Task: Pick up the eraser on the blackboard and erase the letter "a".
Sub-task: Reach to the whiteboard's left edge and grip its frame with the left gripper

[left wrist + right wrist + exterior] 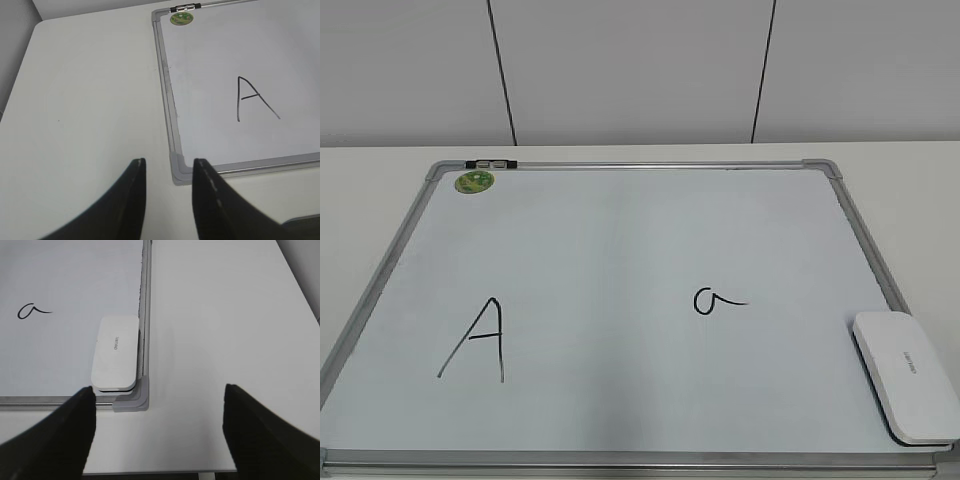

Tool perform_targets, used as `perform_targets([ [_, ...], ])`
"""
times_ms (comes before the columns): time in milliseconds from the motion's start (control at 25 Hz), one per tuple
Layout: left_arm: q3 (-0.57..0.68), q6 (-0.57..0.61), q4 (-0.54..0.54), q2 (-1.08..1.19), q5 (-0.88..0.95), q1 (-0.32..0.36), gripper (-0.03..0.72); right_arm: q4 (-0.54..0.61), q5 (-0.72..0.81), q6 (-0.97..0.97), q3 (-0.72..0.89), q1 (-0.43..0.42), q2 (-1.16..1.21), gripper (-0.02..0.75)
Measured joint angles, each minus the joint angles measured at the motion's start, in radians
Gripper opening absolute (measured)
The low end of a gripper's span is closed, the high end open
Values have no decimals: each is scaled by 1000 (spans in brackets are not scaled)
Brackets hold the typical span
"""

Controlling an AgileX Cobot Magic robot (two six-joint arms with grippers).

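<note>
1. Right gripper [159,405]: fingers [55,435] spread wide, holding nothing, above the counter [220,315] beside the board's near right corner.
2. Left gripper [168,172]: fingers [127,200] parted by a narrow gap, empty, over the near left corner.
3. Eraser [907,375]: flat on the blackboard [620,240], against its right frame (grey lettering up).
4. Letter "a" [717,299]: right of centre, apart from the eraser; capital "A" [475,340] at left.
5. Green sticker [475,182]: far left corner.

Right gripper [157,427] spread wide, left gripper [167,172] slightly parted.
</note>
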Motion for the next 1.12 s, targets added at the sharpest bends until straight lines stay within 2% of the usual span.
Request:
perform_targets([
  [400, 0, 0, 2, 0, 0, 0, 241, 0, 0, 0, 0, 0, 0, 587],
  [520, 0, 0, 2, 0, 0, 0, 298, 0, 0, 0, 0, 0, 0, 586],
  [760, -46, 0, -11, 5, -56, 0, 477, 0, 0, 0, 0, 0, 0, 587],
  [920, -55, 0, -11, 62, -156, 0, 526, 0, 0, 0, 0, 0, 0, 587],
  [1120, -55, 0, -11, 283, -331, 0, 538, 0, 0, 0, 0, 0, 0, 587],
])
